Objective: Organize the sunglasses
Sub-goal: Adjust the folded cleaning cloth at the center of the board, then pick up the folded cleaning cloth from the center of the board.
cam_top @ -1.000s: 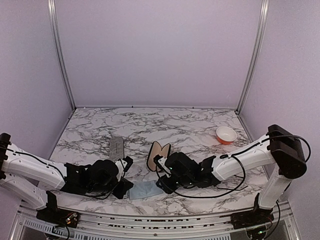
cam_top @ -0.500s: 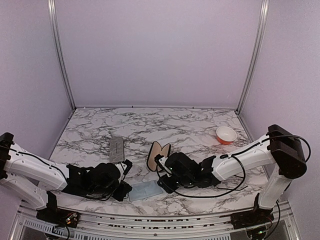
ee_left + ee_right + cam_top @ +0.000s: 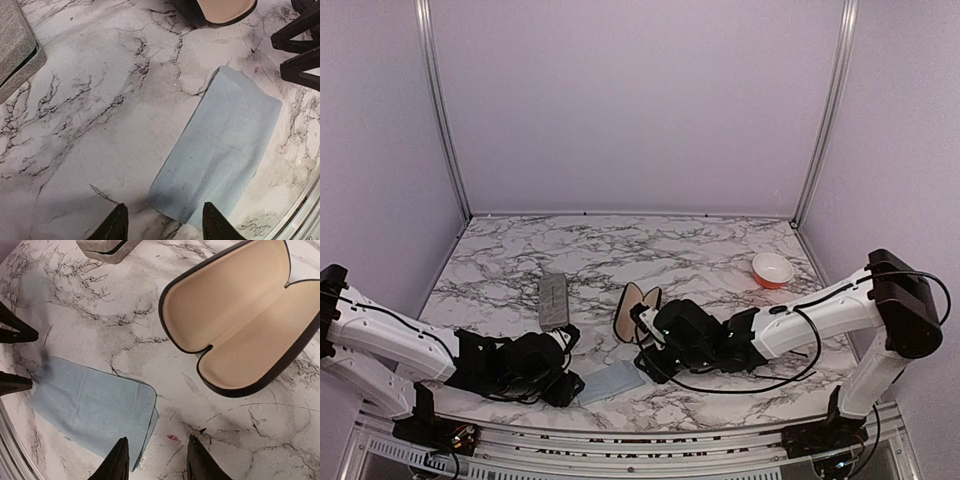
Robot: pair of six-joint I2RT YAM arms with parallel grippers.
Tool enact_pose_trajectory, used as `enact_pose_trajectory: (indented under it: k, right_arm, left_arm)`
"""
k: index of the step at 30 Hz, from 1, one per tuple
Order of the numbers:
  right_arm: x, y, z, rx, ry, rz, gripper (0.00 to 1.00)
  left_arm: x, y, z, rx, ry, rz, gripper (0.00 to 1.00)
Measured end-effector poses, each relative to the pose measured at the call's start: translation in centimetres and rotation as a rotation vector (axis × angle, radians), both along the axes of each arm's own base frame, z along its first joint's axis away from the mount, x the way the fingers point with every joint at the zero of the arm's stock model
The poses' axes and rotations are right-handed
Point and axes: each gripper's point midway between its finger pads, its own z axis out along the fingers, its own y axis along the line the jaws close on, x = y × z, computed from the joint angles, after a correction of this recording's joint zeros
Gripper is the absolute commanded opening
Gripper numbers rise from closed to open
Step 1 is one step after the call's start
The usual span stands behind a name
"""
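The sunglasses are out of view in both wrist views and mostly hidden by the right arm in the top view. A light blue folded cloth lies flat on the marble between the two grippers. My left gripper is open, its tips on either side of the cloth's near end, not pinching it. My right gripper is open too, low over the marble at the cloth's other end, with nothing between its fingers. In the top view the left gripper and right gripper face each other across the cloth.
A glossy black case lies open, tan lining up, just beyond the right gripper. A grey rectangular case lies shut beyond the left gripper. An orange and white bowl stands at the back right.
My left gripper has gone from shut to open and let go of the blue cloth, which now lies flat. The right arm has shifted slightly.
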Motion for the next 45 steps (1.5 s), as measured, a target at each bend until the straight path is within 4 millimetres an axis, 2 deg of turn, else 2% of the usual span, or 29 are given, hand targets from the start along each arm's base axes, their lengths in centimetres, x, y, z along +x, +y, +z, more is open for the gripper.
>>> enact_pose_trajectory:
  k: [2,6,9,11,16,19,27,32,36,41,45]
  right_arm:
    - [-0.1,0.1,0.8,0.021,-0.004,0.004,0.39]
    - [-0.5,-0.4,1.9,0.037,-0.017,0.026,0.40]
    - [-0.9,-1.2,2.5,0.037,-0.038,0.057,0.40]
    - [-0.8,-1.9,3.0,0.036,-0.051,0.068,0.41]
    - [0.5,-3.4,5.1,0.045,-0.115,0.075,0.41]
    - [0.8,-3.8,5.7,0.037,-0.146,0.092,0.41]
    - [0.5,-4.7,5.0,-0.011,-0.159,0.115,0.41]
    - [0.4,-5.3,4.4,-0.031,-0.155,0.110,0.41]
    - [0.3,-5.5,4.1,-0.042,-0.150,0.109,0.41]
    - [0.3,-5.6,4.1,-0.051,-0.158,0.116,0.41]
    - [-0.1,-5.4,4.0,-0.053,-0.156,0.154,0.47]
  left_arm:
    - [0.2,0.1,0.3,0.020,-0.019,0.007,0.70]
    - [0.4,-0.2,1.2,0.059,-0.079,-0.040,0.60]
    - [-0.6,-0.8,1.8,0.075,-0.117,-0.127,0.54]
    - [-1.7,-1.3,2.1,0.084,-0.143,-0.209,0.53]
    - [-3.7,-2.2,2.2,0.109,-0.175,-0.389,0.49]
    - [-4.1,-2.5,1.9,0.128,-0.190,-0.455,0.47]
    - [-4.2,-3.0,0.4,0.190,-0.233,-0.558,0.43]
    - [-4.2,-2.9,-0.9,0.239,-0.241,-0.596,0.34]
    - [-4.0,-3.0,-1.1,0.252,-0.254,-0.606,0.25]
    - [-3.7,-3.2,-1.2,0.259,-0.266,-0.596,0.03]
    - [-3.6,-3.2,-1.3,0.262,-0.267,-0.586,0.00]
